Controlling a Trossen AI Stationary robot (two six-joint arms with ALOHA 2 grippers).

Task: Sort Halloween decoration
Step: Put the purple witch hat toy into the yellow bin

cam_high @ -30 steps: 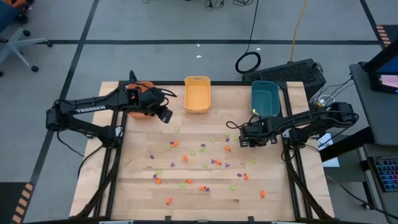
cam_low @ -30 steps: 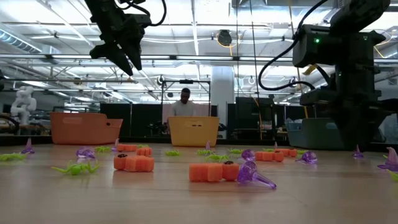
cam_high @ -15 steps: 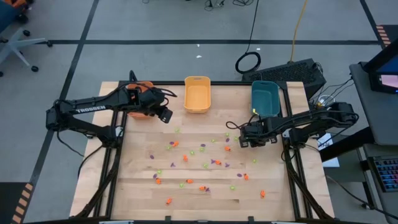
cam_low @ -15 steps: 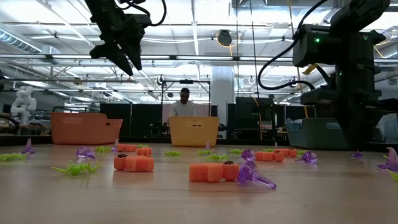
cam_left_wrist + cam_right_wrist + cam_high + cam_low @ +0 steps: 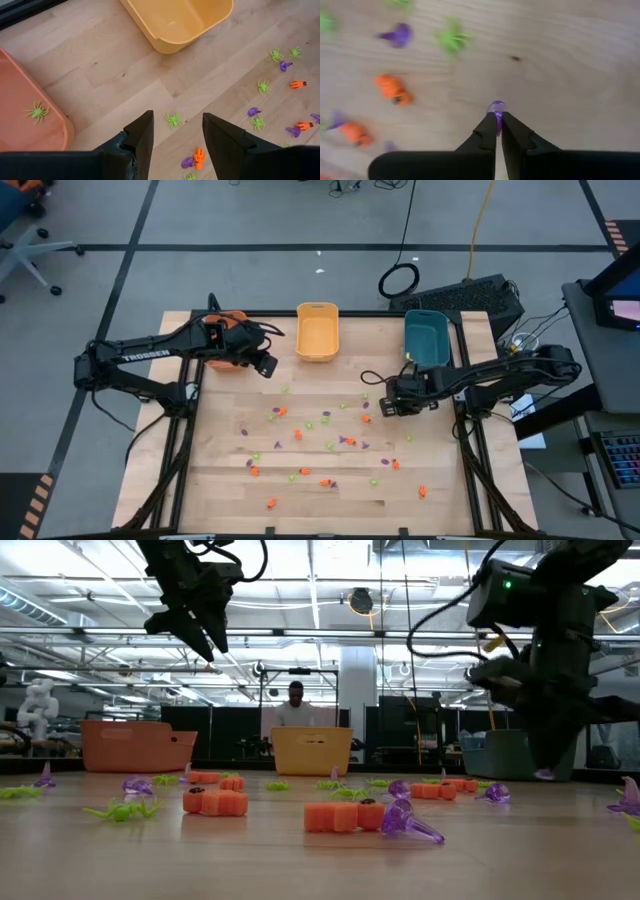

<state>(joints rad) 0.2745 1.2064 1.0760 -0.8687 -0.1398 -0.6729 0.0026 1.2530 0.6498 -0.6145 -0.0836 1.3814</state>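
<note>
Small orange, light green and purple Halloween trinkets (image 5: 320,445) lie scattered over the wooden table. My right gripper (image 5: 497,120) is over the table's right middle, just above the wood, shut on one purple trinket (image 5: 496,106); the low view shows that trinket (image 5: 543,774) off the surface. My left gripper (image 5: 175,131) hangs open high over the far left, beside the orange bin (image 5: 20,115), with nothing between its fingers. A green spider (image 5: 36,111) lies inside that bin. My right gripper pinches the purple trinket's thin part (image 5: 498,120) between its two fingertips; the rounded end (image 5: 496,106) sticks out past them. The fingers come steeply from above. The trinket is lifted clear of the table, hanging at the fingertips.
Three bins stand along the far edge: orange (image 5: 228,340) under my left arm, yellow (image 5: 318,332) in the middle, teal (image 5: 427,338) at the right. A person stands in the room beyond the table (image 5: 296,705). Bare wood lies along the table's near edge.
My right gripper has taken hold of the purple trinket that lay on the table and has risen a little with it, tipping as it went. The trinket now hangs clear of the wood.
</note>
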